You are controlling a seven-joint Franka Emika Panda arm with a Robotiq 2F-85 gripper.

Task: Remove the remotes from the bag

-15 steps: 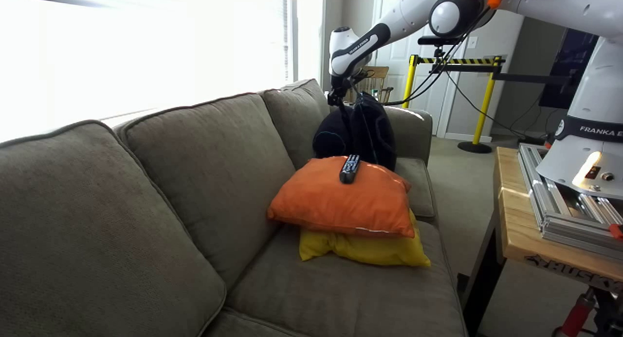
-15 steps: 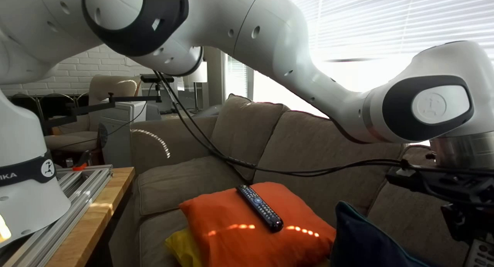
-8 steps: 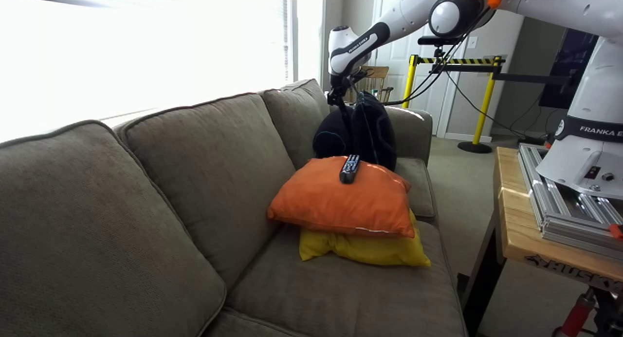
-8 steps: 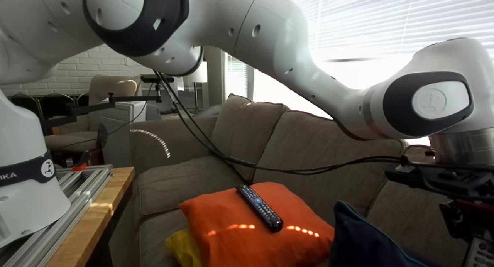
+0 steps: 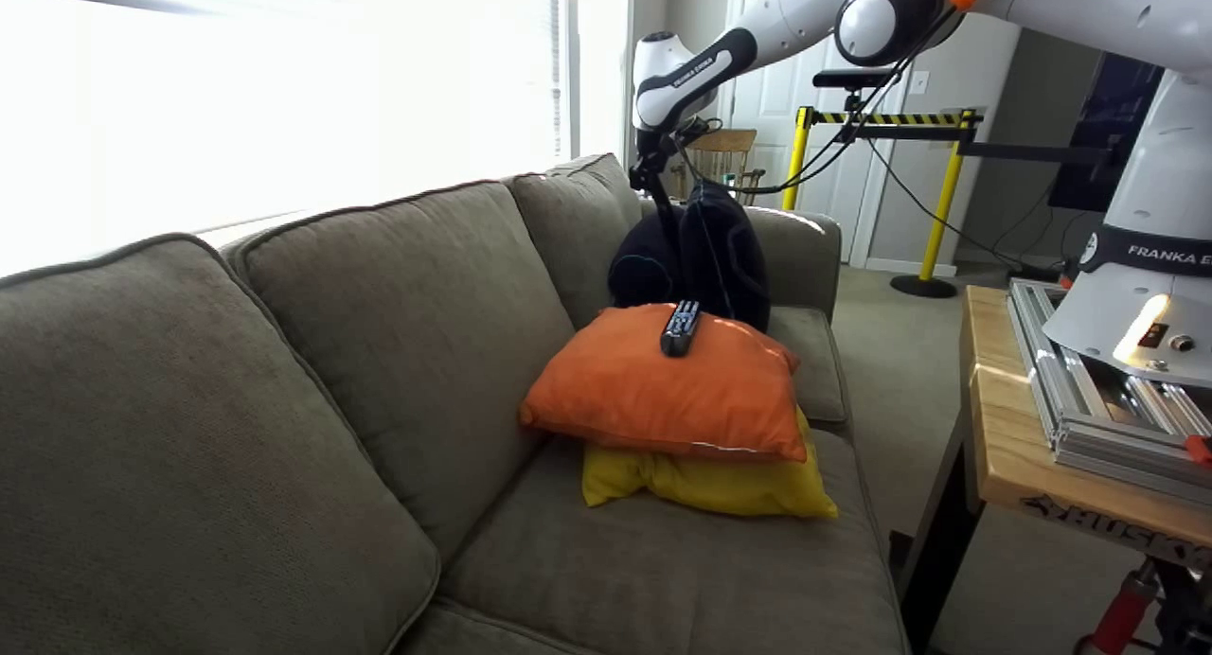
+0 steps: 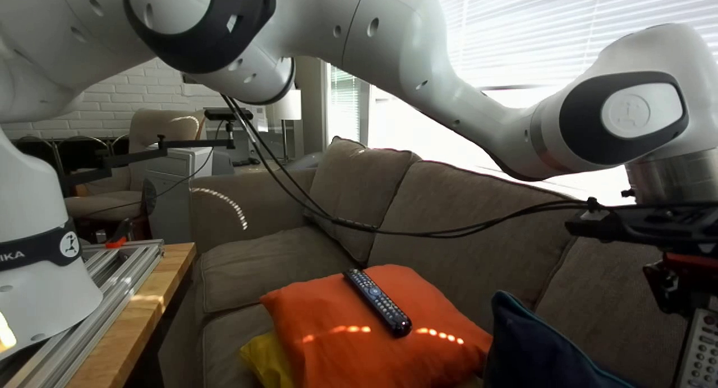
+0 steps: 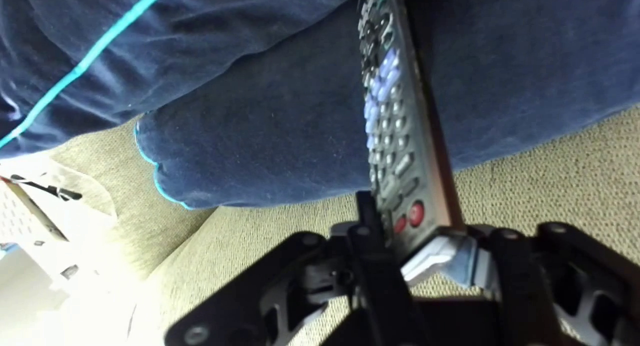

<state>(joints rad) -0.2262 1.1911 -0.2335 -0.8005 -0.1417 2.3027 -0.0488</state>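
In the wrist view a long grey remote (image 7: pixel 395 131) with red buttons stands between the fingers of my gripper (image 7: pixel 422 236), which is shut on its near end. The remote's far end reaches toward the folds of the dark navy bag (image 7: pixel 260 121); I cannot tell whether its tip is still inside. In an exterior view the gripper (image 5: pixel 650 184) is above the slumped bag (image 5: pixel 724 253), the held remote hanging down as a dark strip. Another black remote (image 5: pixel 680 328) lies on the orange pillow.
An orange pillow (image 5: pixel 653 390) rests on a yellow pillow (image 5: pixel 710 485) on the grey-brown sofa (image 5: pixel 398 333). The sofa's back cushions rise beside the bag. A wooden bench (image 5: pixel 1004 418) carries the arm's base, and black cables (image 6: pixel 426 232) hang along the arm.
My gripper has risen, and the held remote has come up with it, more of it showing above the bag. The remote on the orange pillow has not moved.
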